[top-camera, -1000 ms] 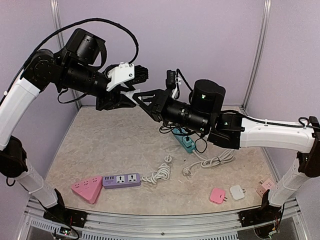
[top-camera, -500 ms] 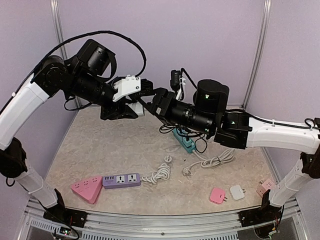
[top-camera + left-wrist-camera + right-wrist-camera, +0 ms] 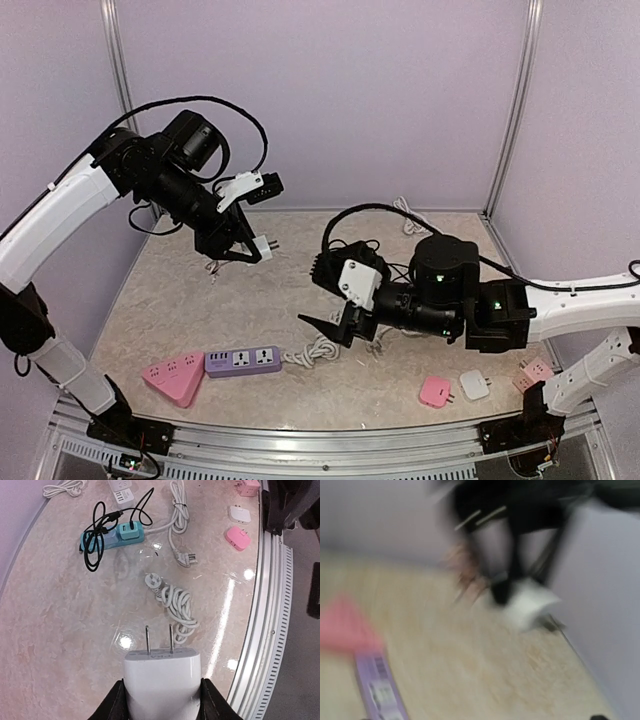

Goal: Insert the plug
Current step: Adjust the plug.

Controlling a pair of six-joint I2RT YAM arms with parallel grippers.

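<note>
A: Upper left of the overhead view: we log the left gripper (image 3: pixel 250 246) clamped on the white plug (image 3: pixel 262 246), which it holds high, well apart from the table (image 3: pixel 180 300).

B: At lower centre the right gripper (image 3: pixel 325 330) hangs high. Its jaws look spread with nothing between them, well above the coiled white cable (image 3: pixel 322 348). The purple power strip (image 3: pixel 243 360) lies at lower left, next to a pink triangular block (image 3: pixel 172 378).

A: Left wrist view, bottom centre: both fingers (image 3: pixel 116 702) press the plug's flanks, and its two prongs point up-frame, straight. No socket lies ahead of them. The teal strip (image 3: pixel 120 535) at upper left is tangled in a black cord (image 3: pixel 97 540).

B: First risk, as we judge it: the body looks smooth and is held only by its sides. An insertion push could slide or twist it between the fingers, and the prongs would scrape the faceplate instead of entering.

A: The right wrist view is motion-blurred. We make out the purple strip at lower left and a white shape at centre right, likely the plug. Its own jaws do not show.

B: Second risk: nothing pins the strip. It may skid under the push unless the free gripper steadies it. That arm sits well above the cable, but a snag lower down could drag the strip off line.
</note>
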